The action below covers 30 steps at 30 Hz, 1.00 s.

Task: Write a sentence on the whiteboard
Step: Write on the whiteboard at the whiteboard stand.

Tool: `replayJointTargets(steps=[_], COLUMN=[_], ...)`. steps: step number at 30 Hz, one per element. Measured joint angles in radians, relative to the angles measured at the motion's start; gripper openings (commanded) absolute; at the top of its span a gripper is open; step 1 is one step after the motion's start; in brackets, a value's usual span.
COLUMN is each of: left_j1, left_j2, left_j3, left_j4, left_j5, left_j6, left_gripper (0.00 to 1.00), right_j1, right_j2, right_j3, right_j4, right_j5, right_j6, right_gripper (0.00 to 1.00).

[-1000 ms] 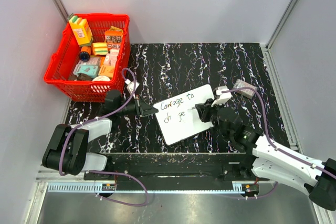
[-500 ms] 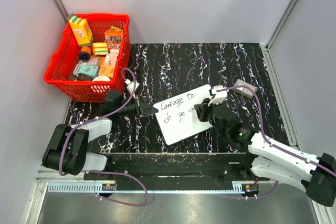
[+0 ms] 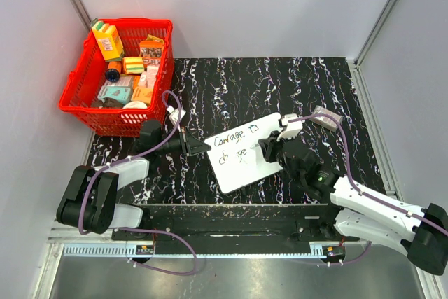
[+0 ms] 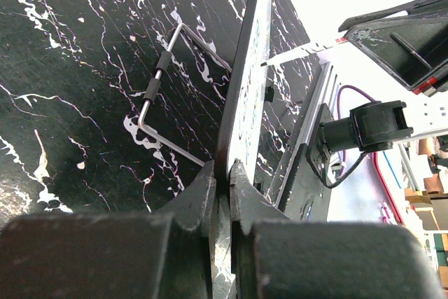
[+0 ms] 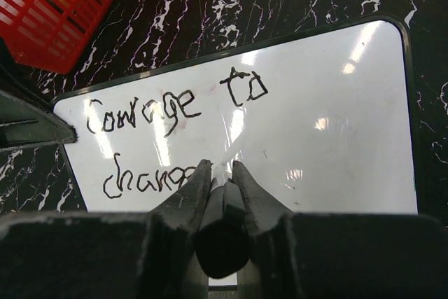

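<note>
**benchrat:** where are we at with this one? Starting at the business end, our right gripper (image 5: 221, 170) has both fingers squeezed onto the marker (image 5: 222, 239), tip down on the whiteboard (image 5: 329, 138) just after the last letters of line two

**twoarm_tom:** yep, and our left gripper (image 4: 224, 176) is pinched tight on the board's left edge to steady it. The board sits around the middle of the table (image 3: 315, 82) between our two arms, turned at an angle, well apart from the red basket (image 3: 115, 75) in the far left corner

**benchrat:** the sentence (image 5: 143, 110) reads "Courage to" up top and "chang" plus maybe an "e" underneath. Our own fingers cover that bit, so we can't tell

**twoarm_tom:** so we'd call it mid-writing on line two, probably past halfway. Next for us is likely closing out that word. Plenty of white there, we just need light even pressure and no slip in the left clamp

**benchrat:** there's also a bent wire stand (image 4: 161, 75) behind the board, and we can't tell if it's propping anything
</note>
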Motion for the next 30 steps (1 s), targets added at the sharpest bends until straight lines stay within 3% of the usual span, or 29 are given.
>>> replayJointTargets(steps=[30], left_j1=[0.000], left_j2=[0.002], left_j3=[0.000], left_j4=[0.003], left_j5=[0.000], left_j6=[0.000], left_gripper=[0.00], right_j1=[-0.036], right_j2=[-0.079], right_j3=[0.002], right_j4=[-0.029], right_j5=[0.031], right_j6=[0.005], right_gripper=[0.00])
